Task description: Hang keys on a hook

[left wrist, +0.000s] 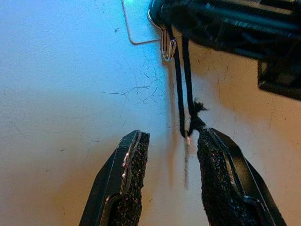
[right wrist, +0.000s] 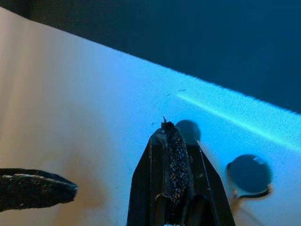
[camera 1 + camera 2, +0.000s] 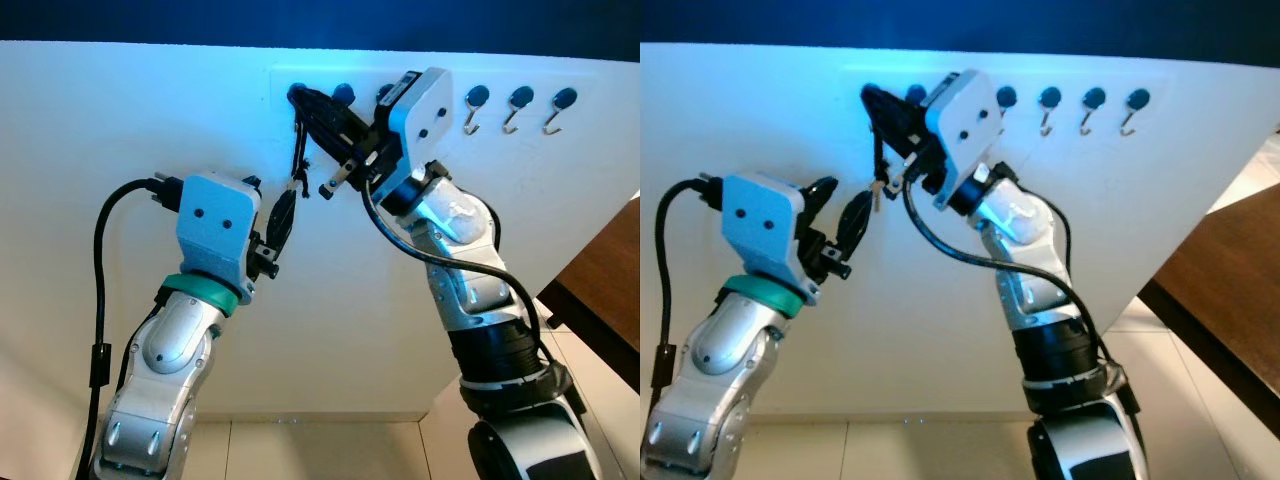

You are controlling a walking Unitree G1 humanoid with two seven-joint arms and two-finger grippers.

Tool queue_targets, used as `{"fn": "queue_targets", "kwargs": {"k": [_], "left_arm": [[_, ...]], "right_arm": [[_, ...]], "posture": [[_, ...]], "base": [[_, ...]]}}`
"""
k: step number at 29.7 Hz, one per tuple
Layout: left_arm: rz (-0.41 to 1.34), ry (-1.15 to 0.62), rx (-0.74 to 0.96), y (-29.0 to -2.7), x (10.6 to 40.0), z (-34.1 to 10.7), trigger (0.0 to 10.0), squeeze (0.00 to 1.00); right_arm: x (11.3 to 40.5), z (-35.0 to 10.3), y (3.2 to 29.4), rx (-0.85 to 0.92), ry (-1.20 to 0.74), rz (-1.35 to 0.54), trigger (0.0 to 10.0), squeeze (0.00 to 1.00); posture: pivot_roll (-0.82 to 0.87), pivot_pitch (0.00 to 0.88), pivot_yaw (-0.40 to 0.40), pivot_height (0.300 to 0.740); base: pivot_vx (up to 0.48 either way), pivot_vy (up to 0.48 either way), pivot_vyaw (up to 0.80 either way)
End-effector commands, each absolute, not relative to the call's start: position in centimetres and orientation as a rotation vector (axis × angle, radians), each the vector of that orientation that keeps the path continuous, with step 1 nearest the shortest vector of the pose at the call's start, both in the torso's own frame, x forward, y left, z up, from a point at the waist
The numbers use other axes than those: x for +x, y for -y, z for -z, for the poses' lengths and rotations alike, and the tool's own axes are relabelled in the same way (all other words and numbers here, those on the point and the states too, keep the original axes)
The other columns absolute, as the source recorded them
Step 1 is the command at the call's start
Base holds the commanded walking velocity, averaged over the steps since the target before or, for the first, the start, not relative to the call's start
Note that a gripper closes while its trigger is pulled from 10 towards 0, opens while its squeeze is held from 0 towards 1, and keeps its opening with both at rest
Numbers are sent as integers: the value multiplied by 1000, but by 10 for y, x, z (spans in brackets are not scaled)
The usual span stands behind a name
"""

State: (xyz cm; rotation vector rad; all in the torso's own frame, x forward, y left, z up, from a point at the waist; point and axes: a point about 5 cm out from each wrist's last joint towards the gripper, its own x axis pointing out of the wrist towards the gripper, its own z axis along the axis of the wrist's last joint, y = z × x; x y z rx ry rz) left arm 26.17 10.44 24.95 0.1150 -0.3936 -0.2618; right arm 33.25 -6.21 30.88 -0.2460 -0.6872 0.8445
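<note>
**Keys dangle from the right gripper by the end hook, left gripper close by**

The bunch of dark keys on a black looped cord (image 3: 297,170) hangs down the white wall (image 3: 120,120) from the right gripper's fingertips, by the silver metal hook (image 1: 168,46) at the left end of the hook row, its knotted lower part just below that hook. The right gripper (image 3: 312,112) reaches up to this hook, its long black fingers spread apart with their tips at the cord's top; whether they touch it cannot be told. The left gripper (image 1: 167,141) sits below the hook, fingers parted wide around the cord's lower end, gripping nothing. Further silver hooks with dark round caps (image 3: 518,105) line the wall to the right of the end hook.
</note>
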Motion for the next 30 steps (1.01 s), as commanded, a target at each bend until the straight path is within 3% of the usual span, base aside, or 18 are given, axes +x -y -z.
{"fn": "queue_targets", "kwargs": {"k": [1, 13, 30], "left_arm": [[267, 377, 113, -104, 261, -247, 10000, 0], [268, 378, 110, -102, 261, -247, 10000, 0], [282, 373, 104, -100, 260, -246, 10000, 0]], "right_arm": [[332, -310, 52, -259, 686, -894, 10000, 0], [338, -302, 45, -287, 643, -936, 10000, 0], [321, -308, 32, -282, 729, -1020, 10000, 0]], "posture": [[-18, 10, 55, 740], [-21, 8, 53, 740], [-21, 4, 56, 740]], "base": [[0, 0, 0], [0, 0, 0], [0, 0, 0]]}}
